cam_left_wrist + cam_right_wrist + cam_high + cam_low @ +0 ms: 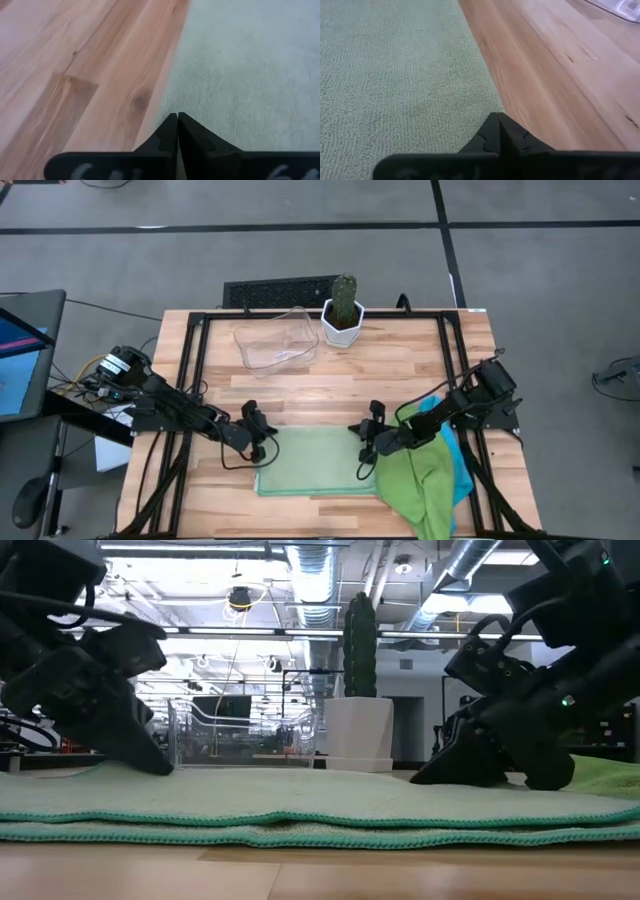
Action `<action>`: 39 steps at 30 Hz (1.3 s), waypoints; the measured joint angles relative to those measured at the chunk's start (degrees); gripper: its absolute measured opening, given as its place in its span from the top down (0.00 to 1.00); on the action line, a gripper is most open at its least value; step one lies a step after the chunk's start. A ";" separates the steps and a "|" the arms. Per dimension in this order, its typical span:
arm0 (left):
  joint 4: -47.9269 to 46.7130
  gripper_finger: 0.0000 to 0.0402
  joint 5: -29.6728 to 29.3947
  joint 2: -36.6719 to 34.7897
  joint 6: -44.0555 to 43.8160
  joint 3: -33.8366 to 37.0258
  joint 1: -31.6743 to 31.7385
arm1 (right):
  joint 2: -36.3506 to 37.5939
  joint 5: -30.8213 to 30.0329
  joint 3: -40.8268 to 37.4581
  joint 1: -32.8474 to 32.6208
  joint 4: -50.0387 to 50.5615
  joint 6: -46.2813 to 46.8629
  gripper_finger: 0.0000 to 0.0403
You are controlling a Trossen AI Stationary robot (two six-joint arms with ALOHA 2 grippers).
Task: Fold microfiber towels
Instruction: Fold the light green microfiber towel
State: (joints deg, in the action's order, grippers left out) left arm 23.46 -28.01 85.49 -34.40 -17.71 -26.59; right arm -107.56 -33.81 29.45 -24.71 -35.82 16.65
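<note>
Pale green microfiber towel (312, 461) spread flat at the front centre of the wooden table (330, 380), apparently doubled already, judging by the 2 stacked hems in the low view. Left gripper (258, 442) down at the towel's far left corner, fingers (170, 135) pressed together right at the cloth's edge. Right gripper (367, 446) mirrored at the far right corner, fingers (495, 132) likewise together at the border between cloth and wood. Whether fabric is actually pinched between either pair cannot be told; the tips meet at the hem, which suits a corner pinch. Symmetric placement, 1 gripper per far corner, probably meant to lift that edge evenly and carry it toward the near edge for the next fold. Bright green towel (420, 480) heaped on a cyan blue towel (458, 470) at the right, waiting under the right arm. Clear plastic tray (275, 345) and potted cactus (343, 310) at the back, well apart from the work.
</note>
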 joint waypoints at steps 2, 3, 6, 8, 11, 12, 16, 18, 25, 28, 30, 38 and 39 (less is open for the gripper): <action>-0.04 1.00 0.00 0.00 -0.92 0.58 0.00 | 0.79 0.05 0.00 0.00 0.82 -0.70 0.97; -0.04 1.00 0.01 0.00 -1.32 0.76 0.00 | 1.29 0.04 -0.04 0.00 1.21 -1.29 0.97; 0.00 1.00 0.00 0.00 -1.69 0.93 0.02 | 3.28 -0.22 -0.31 0.05 2.42 -2.63 0.94; 0.00 1.00 0.05 0.00 -1.69 0.93 0.02 | 5.20 -0.73 -0.28 0.11 1.49 -3.80 0.94; 0.00 1.00 0.08 0.00 -1.69 0.93 0.02 | 7.84 -2.09 -0.26 0.11 -0.59 -6.71 0.96; 0.00 1.00 0.09 0.00 -1.69 0.93 0.02 | 8.31 -2.12 -0.26 0.21 -2.63 -7.94 0.97; 0.00 1.00 -0.35 0.00 -1.75 0.93 0.02 | 6.44 1.52 -0.11 1.43 -16.72 -13.52 0.98; 0.00 1.00 -0.63 0.00 -2.21 0.93 0.02 | 3.43 4.97 0.09 2.53 -21.93 -14.08 0.97; 0.00 1.00 -1.11 0.00 -2.92 0.93 0.02 | -8.04 7.84 2.86 4.86 -28.62 -13.64 0.97; -0.01 1.00 -1.14 0.00 -2.92 0.93 0.02 | -11.52 8.54 3.15 5.31 -29.90 -11.47 0.98; -0.18 1.00 -1.16 0.00 -2.92 0.93 0.02 | -13.12 8.53 2.54 5.75 -29.64 -9.57 0.97; -0.81 1.00 -1.41 0.00 -2.85 0.92 0.02 | -14.48 8.94 1.31 6.56 -31.28 -6.22 0.97; -0.89 1.00 -1.30 -0.07 -2.35 0.88 0.00 | -14.48 8.99 1.29 6.58 -31.48 -6.39 0.97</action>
State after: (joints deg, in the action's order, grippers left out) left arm 22.57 -29.31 85.42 -36.75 -16.83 -26.59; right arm -122.04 -24.82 30.74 -18.13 -67.30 10.26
